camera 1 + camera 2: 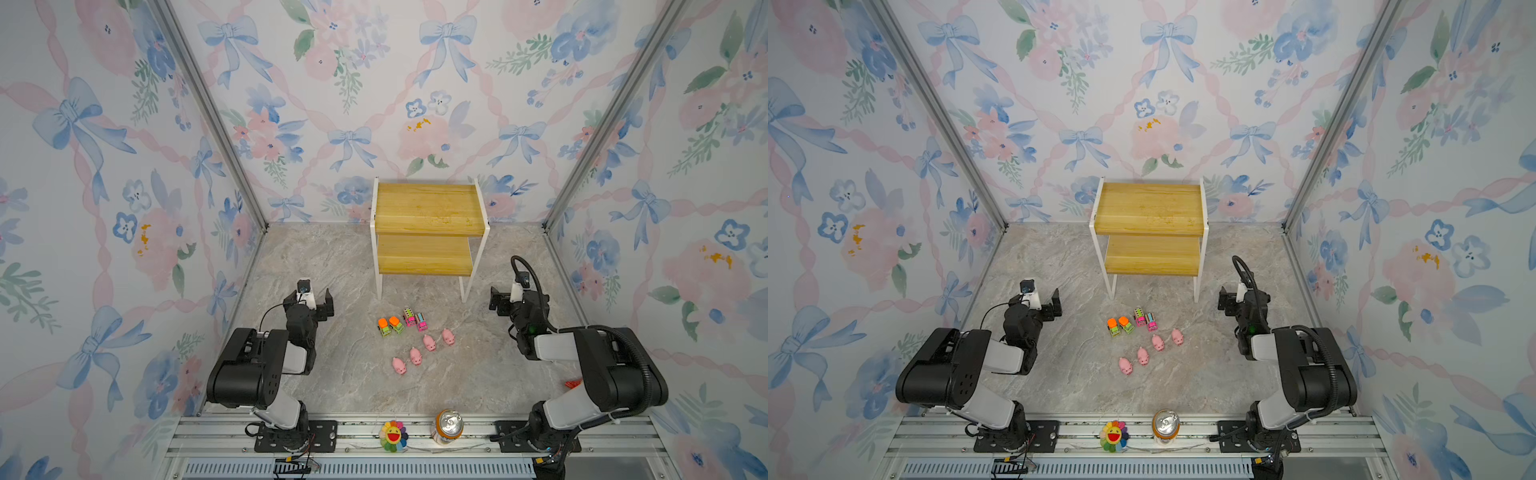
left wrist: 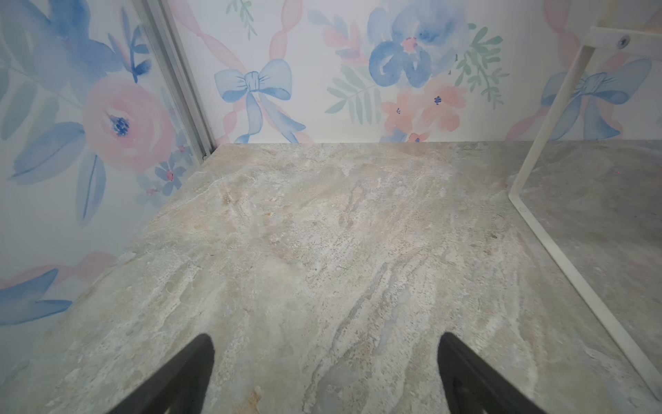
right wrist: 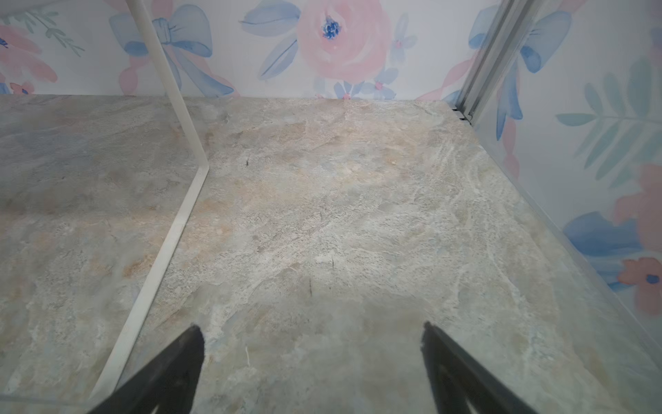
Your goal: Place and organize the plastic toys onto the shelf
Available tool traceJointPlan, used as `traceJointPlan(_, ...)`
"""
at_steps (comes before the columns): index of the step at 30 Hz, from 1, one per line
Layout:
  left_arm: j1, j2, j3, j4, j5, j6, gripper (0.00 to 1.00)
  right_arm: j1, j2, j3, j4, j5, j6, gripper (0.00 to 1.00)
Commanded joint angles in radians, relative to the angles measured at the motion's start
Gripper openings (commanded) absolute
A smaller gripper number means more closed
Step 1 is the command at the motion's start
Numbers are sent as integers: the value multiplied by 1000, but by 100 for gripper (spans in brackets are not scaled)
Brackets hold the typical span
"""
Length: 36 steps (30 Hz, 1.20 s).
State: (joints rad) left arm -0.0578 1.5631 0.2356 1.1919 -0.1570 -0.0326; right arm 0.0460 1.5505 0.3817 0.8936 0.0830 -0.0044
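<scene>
The shelf [image 1: 428, 208] [image 1: 1150, 208] has two yellow boards in a thin white frame and stands at the back against the wall, both boards bare. The plastic toys lie on the stone floor in front of it. Two green trucks with orange tops [image 1: 390, 325] [image 1: 1119, 325] sit beside two pink trucks [image 1: 415, 319] [image 1: 1145, 319]. Several pink pigs [image 1: 424, 351] [image 1: 1150, 349] form a slanted row nearer me. My left gripper [image 1: 309, 301] [image 1: 1036, 301] [image 2: 326, 358] hangs open and empty to their left. My right gripper [image 1: 513, 297] [image 1: 1239, 299] [image 3: 311, 337] hangs open and empty to their right.
A rainbow smiling flower [image 1: 392, 435] and a drink can [image 1: 449, 426] stand on the front rail. A red packet [image 1: 573, 383] peeks out behind the right arm. The white shelf legs [image 2: 573, 276] [image 3: 172, 229] run along the floor near both grippers. Floral walls close three sides.
</scene>
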Motion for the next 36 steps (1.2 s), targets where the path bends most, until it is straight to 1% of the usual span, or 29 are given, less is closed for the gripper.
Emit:
traceJointPlan(1, 9, 4, 6, 17, 11, 9, 98, -8, -3, 14, 6, -10, 7, 97)
traceJointPlan(6, 9, 4, 7, 16, 11, 9, 98, -5, -3, 14, 5, -6, 6, 97)
traceJointPlan(9, 9, 5, 7, 17, 11, 10, 98, 8, -4, 13, 7, 18, -3, 97)
traceJointPlan(27, 9, 2, 6, 17, 12, 10, 98, 5, -3, 14, 6, 12, 0, 97)
traceJointPlan(30, 9, 0, 2, 18, 12, 10, 98, 4, -13, 12, 8, 17, 1, 99)
traceJointPlan(32, 6, -13, 7, 11, 13, 17, 98, 5, -68, 37, -80, -3, -3, 99)
traceJointPlan(36, -9, -102, 7, -58, 20, 38, 98, 15, -241, 99, -346, -14, -11, 97)
